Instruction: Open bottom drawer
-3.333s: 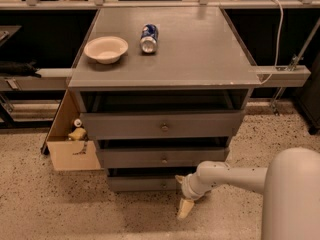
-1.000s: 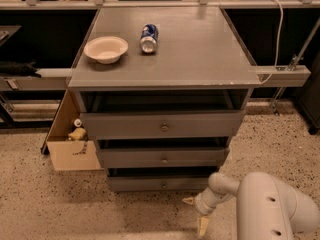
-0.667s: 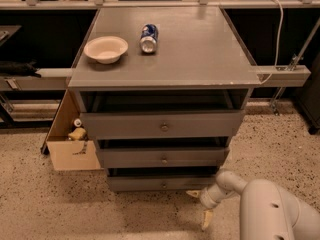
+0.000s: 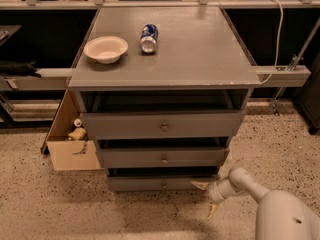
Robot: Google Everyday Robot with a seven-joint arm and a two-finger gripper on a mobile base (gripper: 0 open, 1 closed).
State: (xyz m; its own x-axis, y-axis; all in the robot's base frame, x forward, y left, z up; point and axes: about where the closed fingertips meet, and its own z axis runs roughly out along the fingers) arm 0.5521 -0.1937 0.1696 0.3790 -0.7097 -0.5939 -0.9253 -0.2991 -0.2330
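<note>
bottom drawer (image 4: 140,184): lowest of three fronts under the table (image 4: 200,59), long axis left-right, judged not yet pulled out | claw (image 4: 206,198): just beside drawer's right end, fingers spread, holding nothing | knob (image 4: 163,185): mid-front, left of claw

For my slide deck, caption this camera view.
Gripper low at the right end of the bottom drawer; bowl and soda can on the cabinet top.

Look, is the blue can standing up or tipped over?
Tipped over: the can lies on its side on the table top. The end effector is down near the floor, by the bottom drawer.
</note>
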